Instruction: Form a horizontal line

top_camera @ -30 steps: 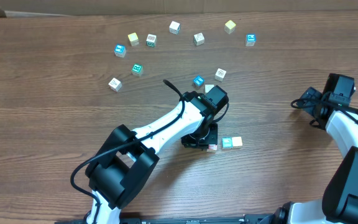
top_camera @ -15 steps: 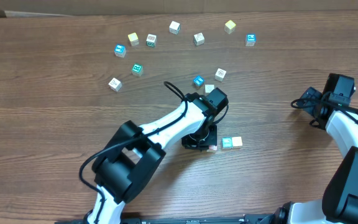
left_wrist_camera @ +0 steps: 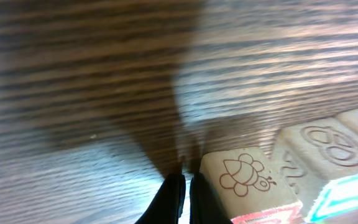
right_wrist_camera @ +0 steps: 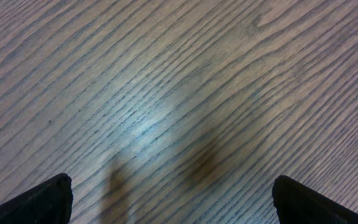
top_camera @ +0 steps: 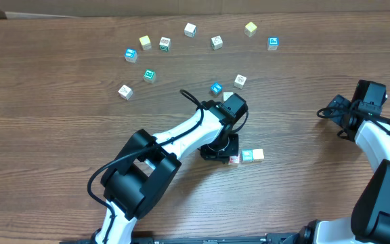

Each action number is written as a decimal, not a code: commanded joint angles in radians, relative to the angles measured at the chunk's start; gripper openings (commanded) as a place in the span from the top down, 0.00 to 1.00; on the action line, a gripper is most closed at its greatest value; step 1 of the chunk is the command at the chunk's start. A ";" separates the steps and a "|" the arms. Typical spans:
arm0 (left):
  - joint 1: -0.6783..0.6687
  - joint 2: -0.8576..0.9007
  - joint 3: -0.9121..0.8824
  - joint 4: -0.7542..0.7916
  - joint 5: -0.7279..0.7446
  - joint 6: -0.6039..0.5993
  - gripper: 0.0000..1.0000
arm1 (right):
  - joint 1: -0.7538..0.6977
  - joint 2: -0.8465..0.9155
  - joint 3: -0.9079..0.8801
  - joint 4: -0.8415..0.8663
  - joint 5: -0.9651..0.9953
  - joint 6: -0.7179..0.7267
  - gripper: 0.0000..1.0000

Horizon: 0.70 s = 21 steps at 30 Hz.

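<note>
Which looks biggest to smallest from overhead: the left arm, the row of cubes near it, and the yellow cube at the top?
1. Left arm, by far.
2. Row of cubes.
3. Yellow cube, about the size of one cube in the row.

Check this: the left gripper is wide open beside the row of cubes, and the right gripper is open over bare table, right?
No. The left gripper is shut, not open, beside the row of cubes, as the left wrist view shows. The right gripper is open over bare table.

Wood table (top_camera: 46, 135) holds scattered loose cubes (top_camera: 190, 29) and 1 short row (top_camera: 249, 156).
</note>
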State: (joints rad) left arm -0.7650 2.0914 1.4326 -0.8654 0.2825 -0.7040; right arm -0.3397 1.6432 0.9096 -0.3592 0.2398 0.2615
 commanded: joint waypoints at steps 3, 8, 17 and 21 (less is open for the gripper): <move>0.005 0.020 -0.003 0.010 0.033 0.030 0.96 | -0.002 0.001 0.006 0.007 0.003 0.003 0.00; 0.005 0.020 -0.003 0.005 0.034 0.027 0.96 | -0.002 0.001 0.006 0.007 0.003 0.003 0.00; 0.005 0.020 -0.003 -0.111 0.146 0.100 0.96 | -0.002 0.001 0.006 0.006 0.003 0.003 0.00; -0.002 0.020 -0.003 -0.113 0.131 0.099 0.96 | -0.002 0.001 0.006 0.007 0.003 0.003 0.00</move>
State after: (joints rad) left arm -0.7654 2.0914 1.4319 -0.9791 0.3870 -0.6384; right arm -0.3397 1.6432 0.9096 -0.3592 0.2398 0.2615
